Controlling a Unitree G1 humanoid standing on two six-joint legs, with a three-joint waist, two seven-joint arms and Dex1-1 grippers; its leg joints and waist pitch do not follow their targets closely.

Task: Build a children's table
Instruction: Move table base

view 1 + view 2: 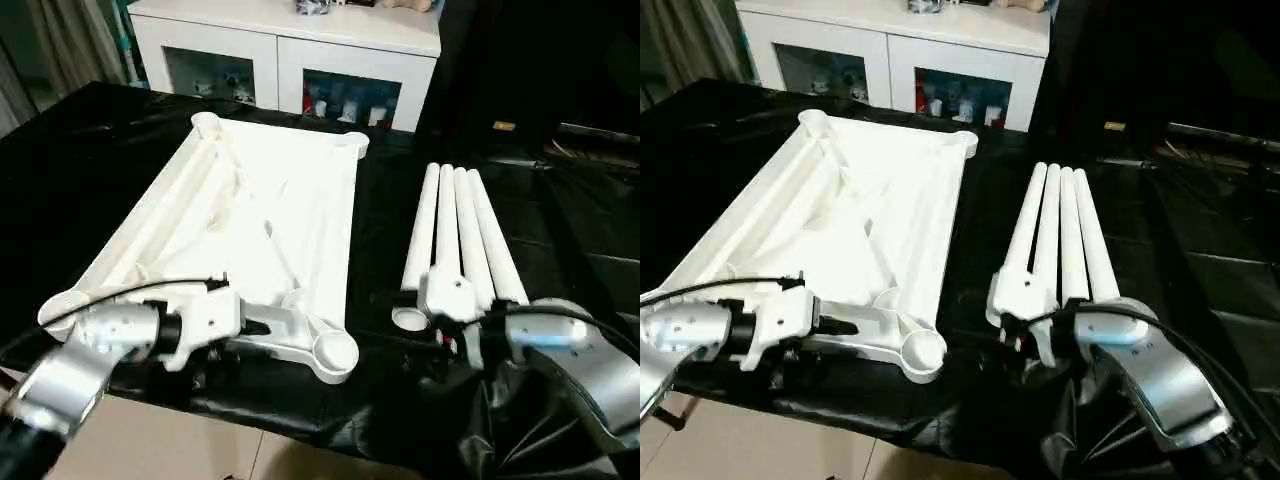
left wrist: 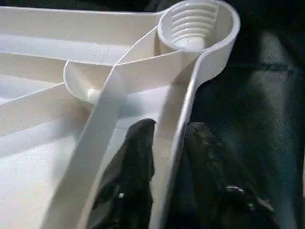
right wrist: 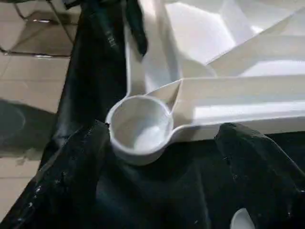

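Left eye view is showing the tabletop [image 1: 250,210] lying underside up on the black-sheeted surface [image 1: 90,170], its ribs facing the camera. Its long axis is running from the near edge of the surface away toward the white cabinet [image 1: 290,50] at the back, leaning slightly to the right as it recedes. Round sockets are sitting at the corners; the near right socket [image 1: 335,352] is opening upward, and the left wrist view is showing threads inside it.

The left gripper [image 2: 167,157] is closing narrowly on the tabletop's near rim, one finger [image 2: 131,167] inside the rim and the other outside it, just short of that socket.

The four legs [image 1: 460,235] are lying side by side, touching, to the right of the tabletop and apart from it. Their long axes are running near to far, fanning slightly at the near ends.

The right gripper [image 3: 162,157] is hovering at the legs' near ends with its fingers [image 3: 252,167] spread wide and holding nothing; its wrist view is looking across at the near right socket.

No brand, label or writing is legible anywhere.
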